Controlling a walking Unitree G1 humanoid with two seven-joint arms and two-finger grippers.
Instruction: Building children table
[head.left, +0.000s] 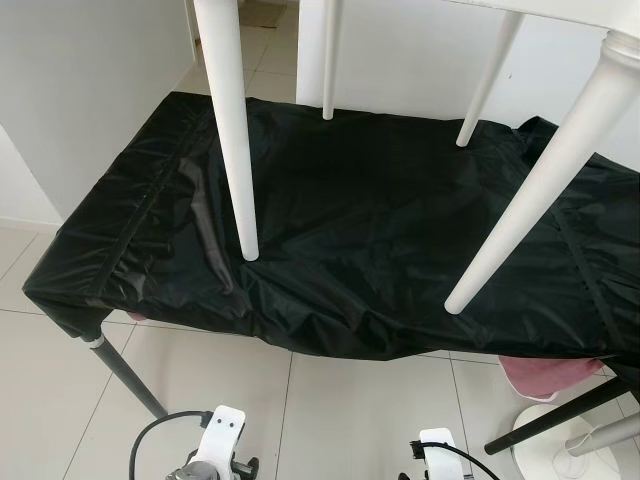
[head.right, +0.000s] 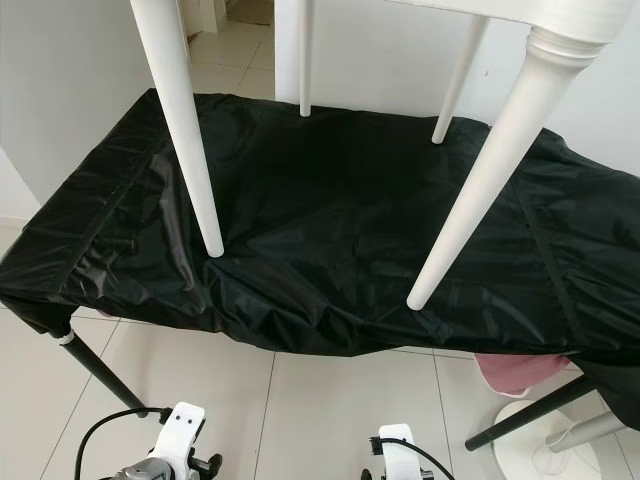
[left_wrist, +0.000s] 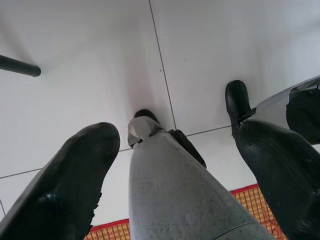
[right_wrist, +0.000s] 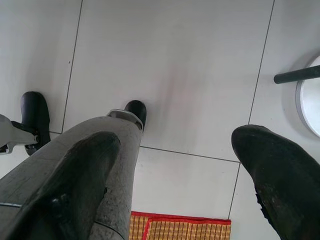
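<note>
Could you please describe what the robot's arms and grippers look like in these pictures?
Each wrist carries a white bracket over silver metal, with a black cable looping from the left arm and another on the right arm. The left gripper and right gripper each have two thick, rounded, scuffed black fingers.

The children table (head.left: 236, 130) stands with its four legs on the covered bench (head.left: 350, 240), a stand base (head.left: 560, 455) below at right.
</note>
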